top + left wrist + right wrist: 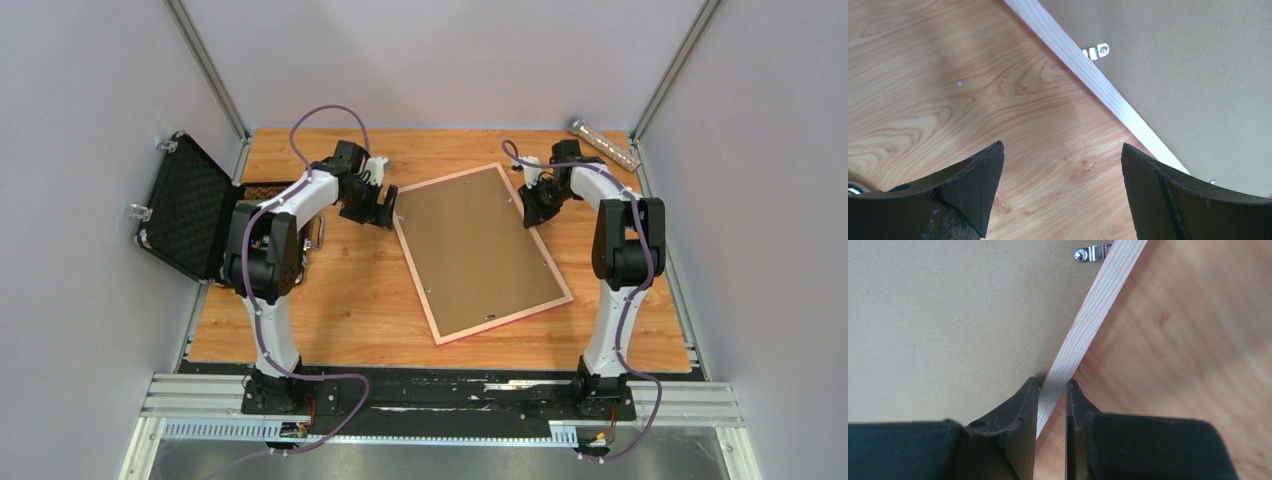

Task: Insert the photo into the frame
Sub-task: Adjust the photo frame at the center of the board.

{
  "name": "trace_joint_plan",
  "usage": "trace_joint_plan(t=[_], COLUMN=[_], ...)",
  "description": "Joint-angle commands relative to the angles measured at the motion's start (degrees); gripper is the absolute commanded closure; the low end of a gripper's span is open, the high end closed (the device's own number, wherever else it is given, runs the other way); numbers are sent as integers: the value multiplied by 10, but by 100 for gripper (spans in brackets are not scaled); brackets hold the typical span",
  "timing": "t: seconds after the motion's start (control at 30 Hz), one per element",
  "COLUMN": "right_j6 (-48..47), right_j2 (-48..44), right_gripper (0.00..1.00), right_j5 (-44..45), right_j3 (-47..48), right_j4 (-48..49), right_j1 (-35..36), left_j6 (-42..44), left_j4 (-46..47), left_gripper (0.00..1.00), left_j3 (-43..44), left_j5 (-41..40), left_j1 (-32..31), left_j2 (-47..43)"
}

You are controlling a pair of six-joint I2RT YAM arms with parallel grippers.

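The frame point(415, 275) lies back side up in the middle of the table, with a plain brown backing board point(478, 250) filling it. The photo is hidden. My left gripper point(385, 212) hovers just outside the frame's far left corner. In the left wrist view that gripper point(1062, 147) is open over bare wood, and the pale rail point(1098, 82) runs past its right finger. My right gripper point(527, 208) sits at the frame's far right edge. In the right wrist view it point(1053, 382) is shut on the rail point(1098, 300), one finger on the board side and one on the table side.
An open black case point(190, 205) stands at the table's left edge, close behind the left arm. A clear tube point(605, 143) lies at the back right corner. Small metal clips point(1096, 51) point(1090, 253) sit on the board by the rails. Grey walls close in three sides.
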Motion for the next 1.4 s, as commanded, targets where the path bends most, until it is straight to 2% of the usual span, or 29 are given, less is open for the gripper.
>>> trace_joint_plan(t=[0.0, 0.4, 0.63, 0.8, 1.03, 1.37], right_j6=[-170, -279, -310, -294, -286, -216], right_j2=[59, 103, 99, 90, 59, 46], right_gripper=[100, 100, 100, 100, 100, 100], right_j5=[20, -3, -50, -75, -102, -111], right_j3=[48, 122, 127, 107, 58, 33], right_j4=[-26, -31, -21, 17, 65, 103], right_j1=[12, 98, 140, 154, 157, 163], left_j6=[48, 74, 87, 90, 97, 59], left_j4=[-2, 6, -5, -14, -7, 7], left_gripper=[6, 6, 6, 7, 11, 17], left_j3=[10, 51, 76, 57, 33, 69], left_j5=[-21, -27, -87, -85, -13, -6], left_j1=[3, 5, 6, 7, 7, 6], left_j2=[-37, -1, 19, 30, 26, 62])
